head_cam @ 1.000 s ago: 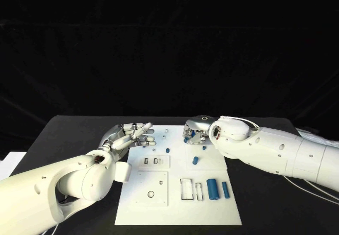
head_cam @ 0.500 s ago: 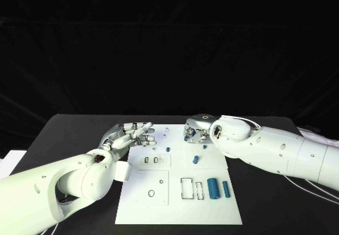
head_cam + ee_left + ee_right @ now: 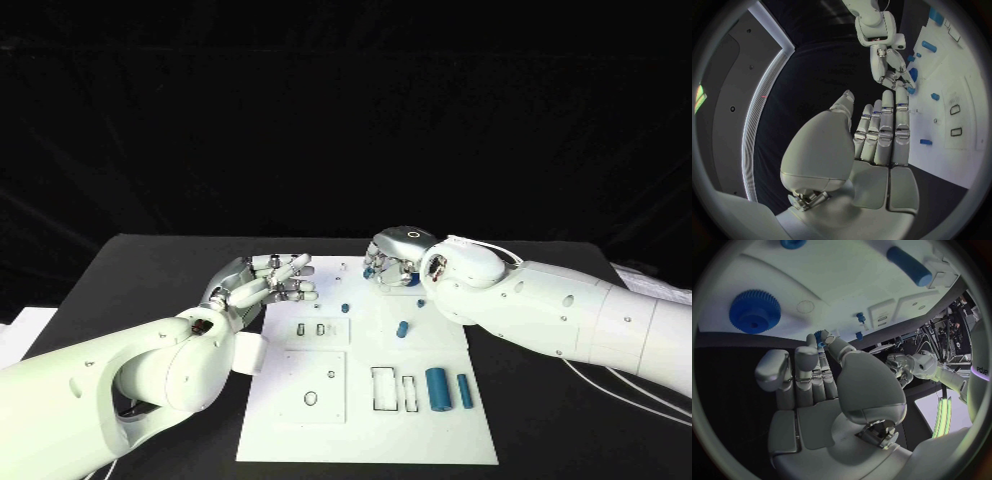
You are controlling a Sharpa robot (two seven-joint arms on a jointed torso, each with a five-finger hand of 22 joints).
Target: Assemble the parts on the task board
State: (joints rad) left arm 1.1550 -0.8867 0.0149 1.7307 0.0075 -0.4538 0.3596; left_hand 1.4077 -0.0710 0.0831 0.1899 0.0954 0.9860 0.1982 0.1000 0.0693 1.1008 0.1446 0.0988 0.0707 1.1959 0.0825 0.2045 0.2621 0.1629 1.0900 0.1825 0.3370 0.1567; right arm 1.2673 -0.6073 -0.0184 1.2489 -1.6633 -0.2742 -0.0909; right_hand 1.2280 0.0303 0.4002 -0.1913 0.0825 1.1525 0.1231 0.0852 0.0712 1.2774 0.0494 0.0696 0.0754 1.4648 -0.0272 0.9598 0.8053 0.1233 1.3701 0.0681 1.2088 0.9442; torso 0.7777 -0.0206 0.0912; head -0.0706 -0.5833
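The white task board (image 3: 433, 440) lies mid-table, with two blue cylinders (image 3: 447, 388) near its right edge. A short blue part (image 3: 401, 327) and a small peg (image 3: 346, 307) lie nearer the middle. My right hand (image 3: 392, 266) hovers over the board's far edge and pinches a small blue part (image 3: 819, 336) between thumb and finger. A blue gear (image 3: 754, 310) sits on the board beside that hand. My left hand (image 3: 274, 281) holds nothing, fingers apart, over the board's far left corner. The left wrist view shows the left hand (image 3: 879, 130) with fingers straight and the right hand (image 3: 893, 72) beyond it.
Empty outlined slots (image 3: 382, 387) and small holes (image 3: 310, 398) mark the board's near half. Black table (image 3: 144, 270) surrounds the board. Both forearms lie along the board's left and right edges. A long blue cylinder (image 3: 907, 265) lies on the board.
My right hand has drifted a little to the left, still pinching the small blue part. My left hand has barely moved.
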